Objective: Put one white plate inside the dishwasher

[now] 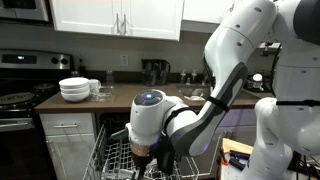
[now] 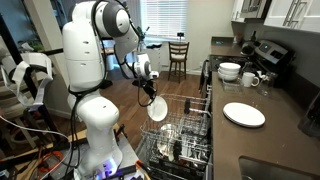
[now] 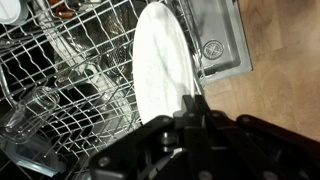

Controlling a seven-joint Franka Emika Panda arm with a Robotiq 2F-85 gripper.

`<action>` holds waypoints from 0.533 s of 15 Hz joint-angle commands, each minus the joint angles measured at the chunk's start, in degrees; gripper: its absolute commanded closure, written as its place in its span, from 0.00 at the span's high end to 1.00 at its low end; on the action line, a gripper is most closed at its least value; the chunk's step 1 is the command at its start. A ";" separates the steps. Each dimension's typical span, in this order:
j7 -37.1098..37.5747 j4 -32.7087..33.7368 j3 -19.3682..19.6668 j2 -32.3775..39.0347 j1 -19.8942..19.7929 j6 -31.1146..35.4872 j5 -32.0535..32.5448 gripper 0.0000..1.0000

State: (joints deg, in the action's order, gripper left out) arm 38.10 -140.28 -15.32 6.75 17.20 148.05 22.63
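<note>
One plate point(image 3: 160, 65) gripped by its edge in the end effector point(image 3: 195, 103), hanging vertical above the rack point(image 3: 70, 80), probably so it slots between the tines.

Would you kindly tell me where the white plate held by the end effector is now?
In an exterior view the small round white plate hangs on edge from the end effector, just above the dishwasher's grey wire rack.
</note>
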 commanded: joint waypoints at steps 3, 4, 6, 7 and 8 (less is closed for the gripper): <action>0.06 -1.17 -0.35 -4.87 2.31 -4.47 -2.16 0.01; -1.22 -1.40 -0.64 -5.40 2.33 -4.54 -3.43 0.01; -3.31 -2.00 -1.26 -6.54 2.08 -3.87 -5.92 0.01; -4.33 -2.31 -1.56 -7.17 2.00 -3.87 -7.71 0.01; -5.74 -2.68 -1.80 -7.78 1.90 -3.79 -9.74 0.01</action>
State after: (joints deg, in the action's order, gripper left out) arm 37.22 -140.66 -16.38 3.33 19.16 144.83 18.35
